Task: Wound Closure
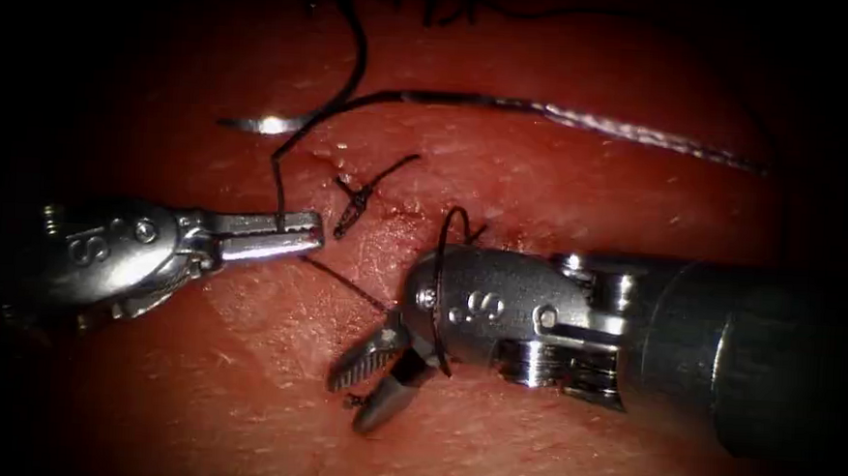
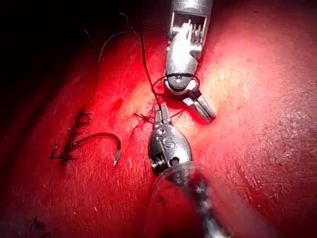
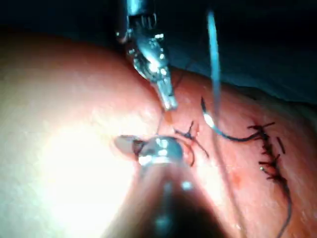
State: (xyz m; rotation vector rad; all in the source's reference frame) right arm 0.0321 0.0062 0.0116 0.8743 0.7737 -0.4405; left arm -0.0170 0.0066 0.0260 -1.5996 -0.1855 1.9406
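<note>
Endoscope view: the left tool [image 1: 293, 236] comes in from the left with its jaws closed on the thread [image 1: 277, 177], which rises from them and bends off to the right across the tissue. The right tool [image 1: 378, 376] lies across from the right, its jaws parted and holding nothing — a loop of thread is wrapped around its wrist just behind them. A thin strand runs on between the two tools. The needle [image 1: 508, 105] lies free on the tissue above both tools, its point at the left, no jaws on it and not driven in. A short knot with cut ends [image 1: 356, 203] sits on the cut between the tools.

Left wrist view: the left tool [image 2: 161, 113] grips the thread [image 2: 145, 69] with jaws closed; the right tool [image 2: 200, 105] beyond it carries the loop around its wrist, jaws apart. The needle [image 2: 101, 138] rests on the tissue [image 2: 257, 124] well apart, beside a stitched row [image 2: 72, 144].

Right wrist view: the left tool [image 3: 168, 99] points down toward the knot [image 3: 190, 134]. The right tool [image 3: 130, 144] shows mostly its wrist — its jaws are too dim to judge here. The needle [image 3: 228, 134] lies next to the stitched row [image 3: 267, 148].
</note>
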